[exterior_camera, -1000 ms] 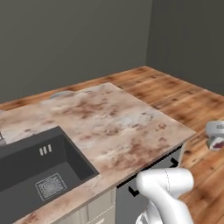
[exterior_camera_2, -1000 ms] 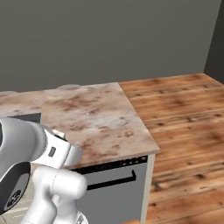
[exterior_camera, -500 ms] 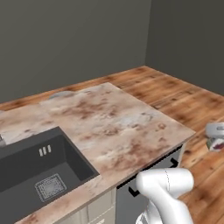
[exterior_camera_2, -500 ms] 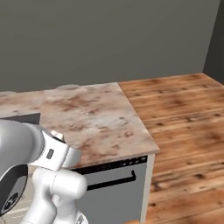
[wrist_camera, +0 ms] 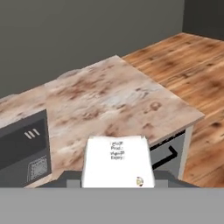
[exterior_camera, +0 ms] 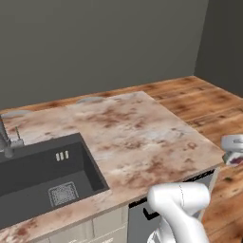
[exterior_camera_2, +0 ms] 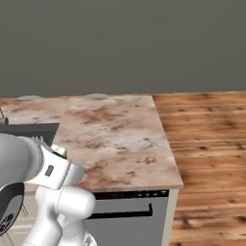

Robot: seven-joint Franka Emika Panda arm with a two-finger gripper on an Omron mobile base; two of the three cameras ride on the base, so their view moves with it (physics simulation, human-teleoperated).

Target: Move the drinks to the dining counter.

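Gripper (wrist_camera: 117, 181) clamping whitish carton (wrist_camera: 117, 162), facing dining counter (wrist_camera: 109, 98)

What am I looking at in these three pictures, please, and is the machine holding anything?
It is a white robot arm on a driving base, in a rendered kitchen. Two pictures come from cameras on the base, behind the arm; the third looks along its gripper. All show the marbled dining counter with a dark sink; no drink stands on it. The gripper seems to hold a whitish labelled carton, close before the hand camera.
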